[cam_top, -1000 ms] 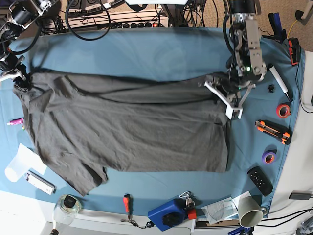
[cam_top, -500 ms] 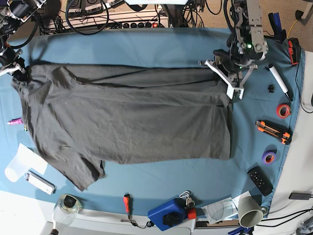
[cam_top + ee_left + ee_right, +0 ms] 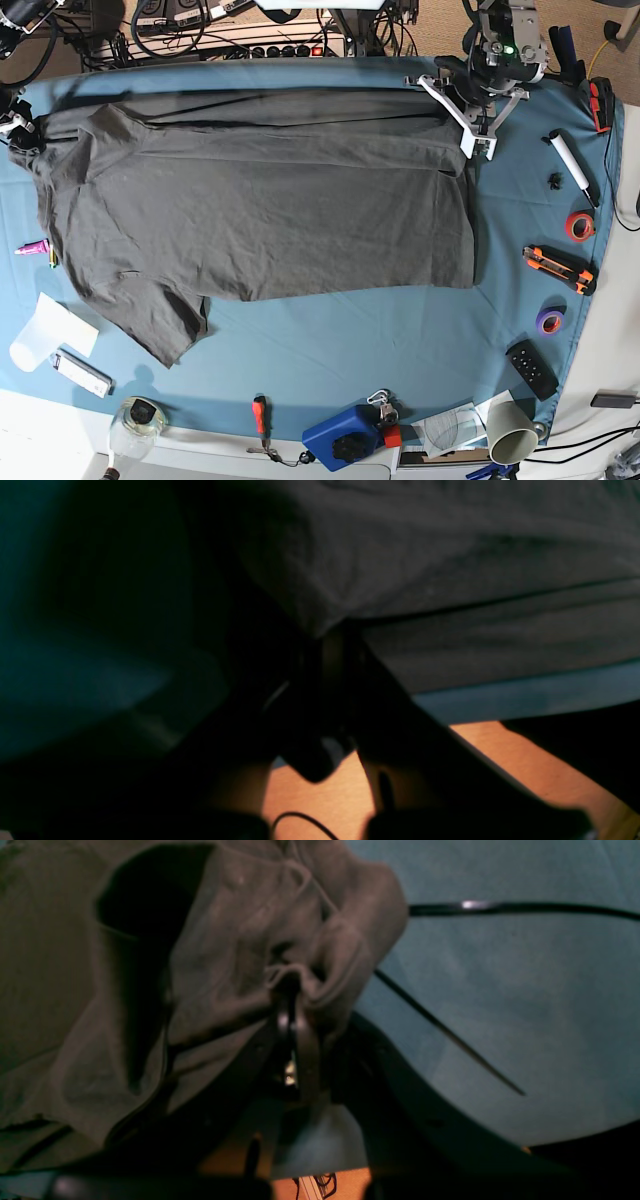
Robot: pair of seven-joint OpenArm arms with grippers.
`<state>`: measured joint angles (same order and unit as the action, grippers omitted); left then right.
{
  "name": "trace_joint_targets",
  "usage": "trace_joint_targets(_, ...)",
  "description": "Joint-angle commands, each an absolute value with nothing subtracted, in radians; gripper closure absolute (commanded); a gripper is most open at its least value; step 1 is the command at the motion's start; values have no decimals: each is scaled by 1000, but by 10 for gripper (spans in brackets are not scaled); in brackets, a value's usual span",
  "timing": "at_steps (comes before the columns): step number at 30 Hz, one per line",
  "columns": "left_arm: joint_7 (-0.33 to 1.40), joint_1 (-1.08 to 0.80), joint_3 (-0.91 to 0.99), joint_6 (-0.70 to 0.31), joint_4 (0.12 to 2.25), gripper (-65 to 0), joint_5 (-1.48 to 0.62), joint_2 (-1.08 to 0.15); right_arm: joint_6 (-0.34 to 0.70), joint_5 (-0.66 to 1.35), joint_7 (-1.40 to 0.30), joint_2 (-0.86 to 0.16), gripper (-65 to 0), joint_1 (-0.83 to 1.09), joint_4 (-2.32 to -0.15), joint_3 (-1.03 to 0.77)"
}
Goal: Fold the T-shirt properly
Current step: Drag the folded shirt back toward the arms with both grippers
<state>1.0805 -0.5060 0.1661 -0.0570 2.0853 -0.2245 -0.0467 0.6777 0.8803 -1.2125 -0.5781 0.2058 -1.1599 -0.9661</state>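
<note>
T-shirt [image 3: 260, 200] lies spread wide over the teal table cloth [image 3: 330, 350], covering most of the upper half of the table in the base view. Top edge runs close to the 12 o'clock side of the cloth. One short sleeve [image 3: 160, 325] hangs out toward 7 o'clock; lower hem runs roughly level toward 4 o'clock.

Left gripper [image 3: 462, 100] sits at the shirt's 1 o'clock corner. The left wrist view shows its jaws pinched together on a fold of grey fabric [image 3: 330, 630]; it is gripping the T-shirt. View is dark but the cloth clearly disappears between the fingers.

Right gripper [image 3: 292, 990] is at the 10 o'clock corner, at the base view's left edge and mostly cut off there. In the right wrist view, its jaws are clamped tight on a bunched-up wad of the T-shirt, fabric puckered around the tips. A black cable [image 3: 520, 907] crosses the cloth beyond it.

Clutter around the shirt:
- 3 o'clock: white marker [image 3: 570, 160], red tape roll [image 3: 578, 225], orange utility knife [image 3: 560, 268], purple tape roll [image 3: 549, 320], black remote [image 3: 531, 369].
- 5–6 o'clock: paper cup [image 3: 510, 432], blue device [image 3: 345, 437], red-handled screwdriver [image 3: 260, 415].
- 7–8 o'clock: clear jar [image 3: 135, 422], white stick-like object [image 3: 80, 372], pink pen [image 3: 33, 247].
</note>
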Motion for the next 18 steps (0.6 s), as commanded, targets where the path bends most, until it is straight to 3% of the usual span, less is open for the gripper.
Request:
trace_joint_targets(1, 1115, -518, 173, -45, 2093, 0, -167, -54, 673, 883, -1185, -610, 0, 205, -1178, -979)
trace_joint_targets(7, 1072, -518, 173, -53, 2093, -4, -168, -53, 676, 903, -1186, -604, 0, 204, -1178, -979)
trace_joint_targets(11, 1042, -518, 173, -53, 2093, -182, -168, -53, 695, 927, -1186, -604, -129, 205, -1178, -979)
trace_joint_targets(13, 1030, -517, 173, -52, 2093, -205, -168, -53, 694, 927, -1186, -604, -169, 205, -1178, -979)
trace_joint_targets(18, 1034, -516, 173, -53, 2106, -205, -167, -53, 692, 929, -1185, -605, -175, 205, -1178, -979)
